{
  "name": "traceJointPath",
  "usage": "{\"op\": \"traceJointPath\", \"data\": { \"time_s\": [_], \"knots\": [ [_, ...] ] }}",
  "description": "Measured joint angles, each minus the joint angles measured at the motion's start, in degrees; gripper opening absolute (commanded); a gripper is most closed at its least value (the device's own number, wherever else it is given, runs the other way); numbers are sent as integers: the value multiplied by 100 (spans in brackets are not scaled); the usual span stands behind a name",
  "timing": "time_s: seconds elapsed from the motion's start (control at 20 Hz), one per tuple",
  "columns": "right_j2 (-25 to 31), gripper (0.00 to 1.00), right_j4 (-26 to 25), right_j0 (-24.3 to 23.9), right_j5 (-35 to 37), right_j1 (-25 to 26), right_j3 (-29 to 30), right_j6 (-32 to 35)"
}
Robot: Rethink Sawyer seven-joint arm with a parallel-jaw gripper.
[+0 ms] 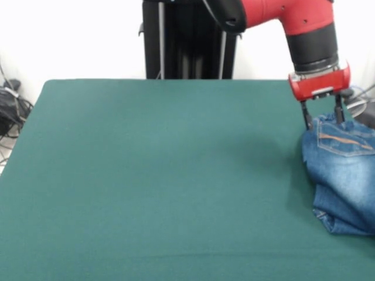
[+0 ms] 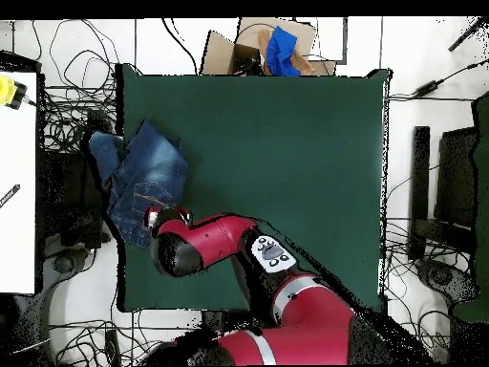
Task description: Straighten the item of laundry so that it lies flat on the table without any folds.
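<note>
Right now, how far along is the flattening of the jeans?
Nothing looks done: the small blue denim jeans lie bunched and folded, overhanging the edge of the dark green cloth table. In hand: the red arm's gripper stands open at the waistband end, fingers apart. Left: grasping and spreading them flat.

White wall behind; tangled cables and a cardboard box on the floor.

Red and black arm reaching down from above, wrist tilted; pincer pointing down at a slant, its two dark fingers held apart.
</note>
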Motion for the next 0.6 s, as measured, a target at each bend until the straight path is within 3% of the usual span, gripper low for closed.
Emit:
{"op": "traceJointPath", "data": {
  "time_s": [0.3, 0.35, 0.6],
  "knots": [
    [-562, 100, 85, 690, 1135, -107, -252, 0],
    [-682, 100, 80, 928, 1756, -145, -341, 0],
    [-774, 100, 79, 1166, 2567, -140, -474, 0]
  ]
}}
